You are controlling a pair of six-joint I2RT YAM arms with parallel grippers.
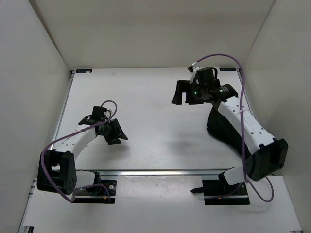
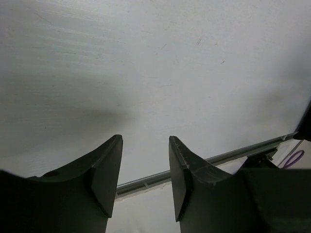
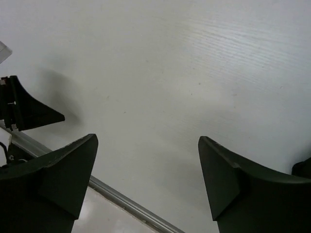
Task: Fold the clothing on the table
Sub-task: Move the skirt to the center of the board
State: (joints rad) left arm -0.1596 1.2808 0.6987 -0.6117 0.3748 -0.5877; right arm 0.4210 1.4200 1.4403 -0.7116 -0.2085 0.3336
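On your left, the left pincer [image 1: 116, 137] hangs over the desk [image 1: 146, 92] at about 8 o'clock. It is released, jaws apart, with only bare white surface showing between them in the wrist view. Past the desk's middle, at about 1 o'clock, you see the right pincer [image 1: 181, 99], also released, its jaws spread wider over bare desk. Furthest right, at about 3 o'clock near the desk's right edge, the clothing [image 1: 216, 128] lies as a dark bunched heap, partly hidden under the right arm [image 1: 243, 124]. It lies apart from both pincers.
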